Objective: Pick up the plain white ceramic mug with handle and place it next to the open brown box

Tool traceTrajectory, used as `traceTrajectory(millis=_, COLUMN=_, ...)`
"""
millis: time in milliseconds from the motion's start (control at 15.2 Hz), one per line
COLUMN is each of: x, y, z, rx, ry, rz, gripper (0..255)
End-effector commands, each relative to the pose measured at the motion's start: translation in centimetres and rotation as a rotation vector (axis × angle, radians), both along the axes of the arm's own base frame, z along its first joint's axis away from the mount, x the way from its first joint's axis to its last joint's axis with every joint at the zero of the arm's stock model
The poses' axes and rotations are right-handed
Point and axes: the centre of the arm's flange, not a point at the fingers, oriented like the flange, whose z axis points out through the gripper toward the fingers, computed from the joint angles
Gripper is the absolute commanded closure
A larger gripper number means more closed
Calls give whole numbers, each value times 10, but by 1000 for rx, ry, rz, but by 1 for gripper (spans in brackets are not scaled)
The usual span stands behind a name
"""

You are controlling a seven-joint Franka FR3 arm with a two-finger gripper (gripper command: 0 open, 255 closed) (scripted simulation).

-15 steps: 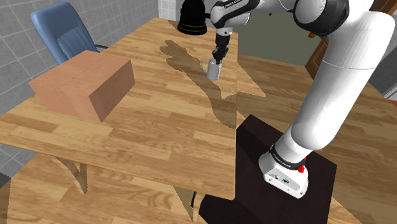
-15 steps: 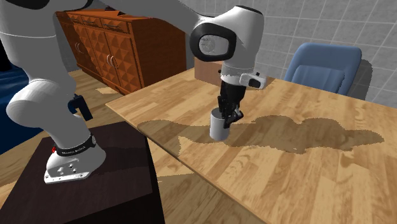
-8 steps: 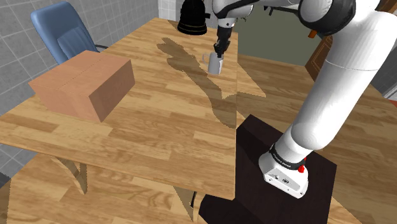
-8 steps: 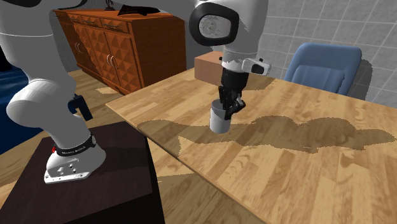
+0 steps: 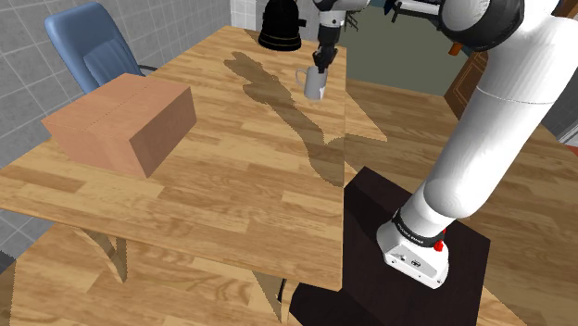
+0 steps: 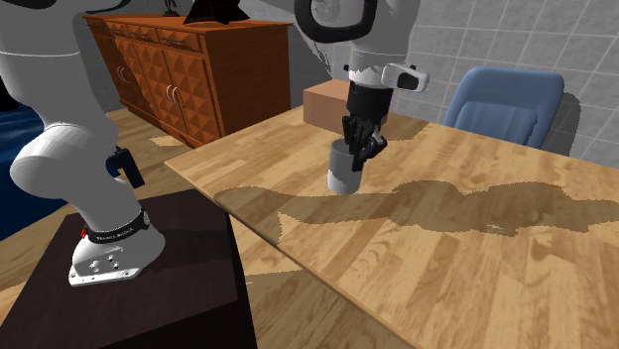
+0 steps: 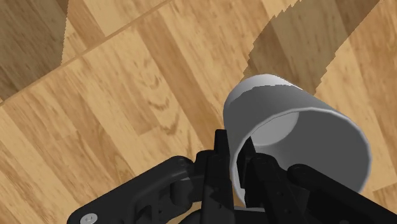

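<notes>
A plain white mug point(image 5: 314, 84) hangs above the wooden table point(image 5: 213, 167), lifted off its top near the far right corner in the shoulder view. My black gripper point(image 5: 320, 65) is shut on the mug's rim from above. In the wrist view the two fingers point(image 7: 222, 167) pinch the mug wall point(image 7: 299, 127), one inside and one outside. The second exterior view shows the mug point(image 6: 345, 171) held under the gripper point(image 6: 359, 149). The brown box point(image 5: 122, 122) sits closed-looking on the table's left part in the shoulder view; its corner point(image 6: 325, 102) shows behind the arm.
A blue chair point(image 5: 93, 42) stands behind the table's left end. A black object point(image 5: 280, 26) rests at the table's far edge close to the mug. A wooden sideboard point(image 6: 188, 74) stands beyond the dark stand point(image 5: 408, 259).
The gripper has risen with the mug in it, lifting the mug higher off the table and slightly toward the far edge in the shoulder view.
</notes>
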Motion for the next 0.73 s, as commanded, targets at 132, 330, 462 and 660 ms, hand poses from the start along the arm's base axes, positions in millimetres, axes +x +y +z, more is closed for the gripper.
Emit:
traceTrajectory(millis=132, x=-1, y=0, z=22, rx=0, ry=0, rz=0, gripper=255)
traceTrajectory(millis=330, x=-1, y=0, z=38, rx=0, ry=0, rz=0, gripper=255)
traceTrajectory(millis=462, x=-1, y=0, z=49, rx=0, ry=0, rz=0, gripper=255)
traceTrajectory(millis=660, x=-1, y=0, z=65, rx=0, ry=0, rz=0, gripper=255)
